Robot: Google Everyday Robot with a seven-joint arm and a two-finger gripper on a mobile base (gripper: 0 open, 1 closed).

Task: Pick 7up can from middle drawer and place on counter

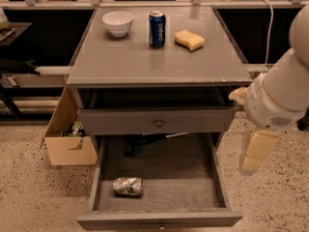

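The 7up can [128, 186] lies on its side, dented, on the floor of the pulled-out middle drawer [159, 166], near its front left. The counter [145, 57] is the grey cabinet top above. My gripper [253, 153] hangs down from the white arm at the right, outside the drawer's right wall and above floor level. It is well to the right of the can and holds nothing that I can see.
On the counter stand a white bowl [118, 22], a dark blue Pepsi can [157, 29] and a yellow sponge [189, 39]. A closed drawer front with a round knob [159, 123] sits above the open drawer. A cardboard box [67, 137] stands on the floor at the left.
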